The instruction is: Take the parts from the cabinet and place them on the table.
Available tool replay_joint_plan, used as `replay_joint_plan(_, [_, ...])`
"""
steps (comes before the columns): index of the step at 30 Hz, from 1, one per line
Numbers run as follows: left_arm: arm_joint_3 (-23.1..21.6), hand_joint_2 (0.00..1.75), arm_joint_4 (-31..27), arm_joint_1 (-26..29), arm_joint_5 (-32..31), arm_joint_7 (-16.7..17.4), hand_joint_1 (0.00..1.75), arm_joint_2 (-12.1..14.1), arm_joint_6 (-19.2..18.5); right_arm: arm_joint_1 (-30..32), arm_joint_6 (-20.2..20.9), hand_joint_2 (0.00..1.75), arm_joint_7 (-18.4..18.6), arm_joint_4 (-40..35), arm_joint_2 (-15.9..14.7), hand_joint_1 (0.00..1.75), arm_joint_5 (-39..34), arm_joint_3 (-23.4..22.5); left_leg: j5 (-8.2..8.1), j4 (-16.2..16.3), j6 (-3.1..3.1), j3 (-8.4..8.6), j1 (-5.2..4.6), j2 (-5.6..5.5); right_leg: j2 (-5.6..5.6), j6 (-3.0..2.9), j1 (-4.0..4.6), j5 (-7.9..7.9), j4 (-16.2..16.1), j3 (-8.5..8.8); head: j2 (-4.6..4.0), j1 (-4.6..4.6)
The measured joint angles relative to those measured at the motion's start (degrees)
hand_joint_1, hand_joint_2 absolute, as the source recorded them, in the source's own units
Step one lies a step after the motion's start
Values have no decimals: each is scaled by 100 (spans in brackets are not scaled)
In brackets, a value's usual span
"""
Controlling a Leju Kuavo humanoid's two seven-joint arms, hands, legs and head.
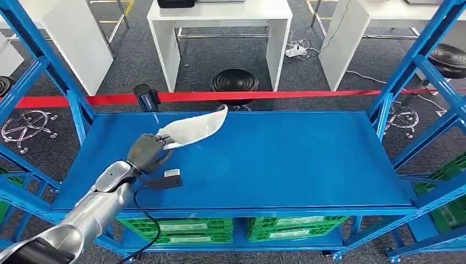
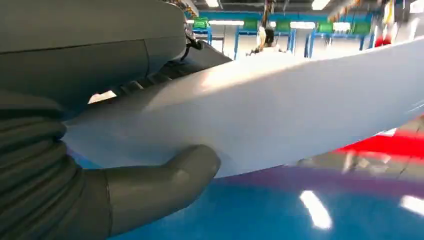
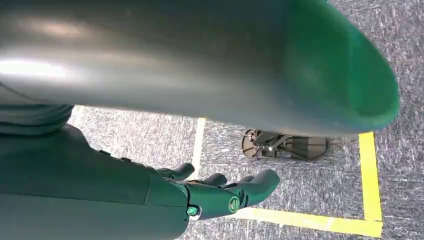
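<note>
A long, curved white part (image 1: 193, 128) hangs just over the blue shelf top (image 1: 286, 159), at its left side. My left hand (image 1: 147, 152) grips the part's near end, thumb under it and fingers over it. In the left wrist view the white part (image 2: 280, 110) stretches away from the hand (image 2: 145, 185), whose grey thumb presses against its lower edge. My right hand (image 3: 220, 192) hangs above the grey carpet with fingers loosely curled and nothing in them.
Blue rack uprights (image 1: 406, 71) stand at both ends of the shelf. Green crates (image 1: 181, 228) sit on the level below. A red barrier tape (image 1: 308, 94), a black stool (image 1: 235, 81) and white tables (image 1: 220, 16) lie beyond the shelf.
</note>
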Motion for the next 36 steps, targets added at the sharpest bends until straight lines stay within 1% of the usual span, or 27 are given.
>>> replay_joint_plan(2, [120, 175, -368, 124, 503, -243, 175, -48, -271, -2, -11, 0, 22, 0, 0, 0, -24, -18, -1, 0, 0, -1, -2, 0, 0, 0, -1, 0, 0, 0, 0, 0])
replay_joint_plan(3, [199, 175, -674, 255, 917, -405, 175, -92, -515, 0, -18, 0, 22, 0, 2, 0, -48, -35, -1, 0, 1, 0, -3, 2, 1, 0, -3, 0, 0, 0, 0, 0])
replay_joint_plan(4, [267, 175, -1004, 389, 1304, -490, 175, -105, -755, 1, -20, 0, 22, 0, 4, 0, -59, -53, -2, 0, 1, -2, -4, 3, 2, 0, -3, 0, 0, -1, 0, 0])
replay_joint_plan(6, [332, 175, -1883, 756, 2156, -566, 175, -151, -1264, 0, -26, 0, 2, 0, 7, 0, -59, -85, -4, 0, 2, -2, -7, 4, 3, 0, -5, 0, -1, -2, 0, 0])
replay_joint_plan(9, [319, 175, -3238, 1308, 3378, -609, 175, -179, -1869, 1, -35, 0, -11, 0, 9, 0, -31, -90, -10, 0, 7, -4, -8, 8, 5, 2, -7, -3, -2, -5, 0, 0])
replay_joint_plan(10, [319, 175, -3720, 1480, 3803, -612, 175, -192, -2130, 0, -35, 0, -11, 0, 9, 0, -7, -90, -11, 0, 5, -4, -8, 8, 5, 2, -7, -4, -3, -6, 0, 0])
replay_joint_plan(11, [319, 175, -4103, 1643, 4099, -614, 175, -203, -2357, 0, -33, 0, -13, 0, 9, 0, 6, -90, -13, 0, 4, -5, -8, 7, 4, 5, -7, -6, -4, -7, 0, -2])
replay_joint_plan(13, [319, 175, -4835, 1931, 4514, -625, 175, -260, -2788, -3, -20, 0, -13, 0, 9, 0, 24, -90, -15, 0, 6, -5, -8, 4, 3, 7, -7, -9, -4, -5, 0, 0])
replay_joint_plan(16, [341, 175, -5603, 2323, 4954, -625, 175, -400, -3562, -9, -4, 0, -11, 0, 9, 0, 52, -90, -17, -1, 6, -4, -8, 6, 3, 7, -7, -9, -4, -3, 0, 0])
replay_joint_plan(18, [363, 175, -5961, 2574, 5226, -625, 175, -526, -3954, -8, -7, 0, -2, 0, 9, 0, 46, -90, -17, -1, 6, -4, -8, 4, 3, 8, -7, -9, -4, -7, 0, 0])
replay_joint_plan(20, [363, 175, -6164, 2706, 5473, -625, 175, -610, -4315, -13, -9, 0, 11, 0, 9, 0, 15, -90, -17, -1, 7, -4, -8, 2, 2, 11, -7, -12, -5, -5, 0, 0])
replay_joint_plan(22, [360, 175, -6330, 2796, 5536, -623, 175, -673, -4485, -20, -17, 0, 22, 0, 9, 0, 2, -90, -17, -1, 7, -3, -8, 3, 2, 11, -7, -11, -4, -5, 0, 0])
replay_joint_plan(25, [360, 175, -6513, 2865, 5540, -623, 175, -748, -4566, -23, -17, 0, 26, 0, 13, 0, 15, -90, -16, -1, 7, -2, -8, 3, 1, 11, -7, -11, -4, -3, 0, 0])
replay_joint_plan(32, [360, 175, -6714, 2936, 5518, -623, 175, -806, -4579, -48, -17, 0, 22, 0, 20, 0, 72, -90, -17, -1, 7, -2, -8, 3, 2, 11, -7, -11, -4, 1, 0, 0])
replay_joint_plan(33, [358, 175, -6740, 2960, 5492, -623, 175, -809, -4561, -56, -17, 0, 22, 0, 20, 0, 90, -90, -22, 8, 12, -2, -13, 3, 2, 16, -11, -8, -12, 1, 0, 0])
replay_joint_plan(34, [358, 175, -6777, 2998, 5459, -623, 175, -809, -4544, -63, -15, 0, 22, 0, 28, 0, 120, -90, -28, 10, 19, -2, -30, 3, 2, 19, -38, -7, -14, 2, 0, 0])
replay_joint_plan(36, [354, 175, -6799, 3057, 5424, -623, 175, -809, -4509, -69, -15, 0, 22, 0, 28, 0, 131, -90, -31, 10, 25, -3, -36, 4, 2, 28, -39, -12, -14, 2, 0, 0])
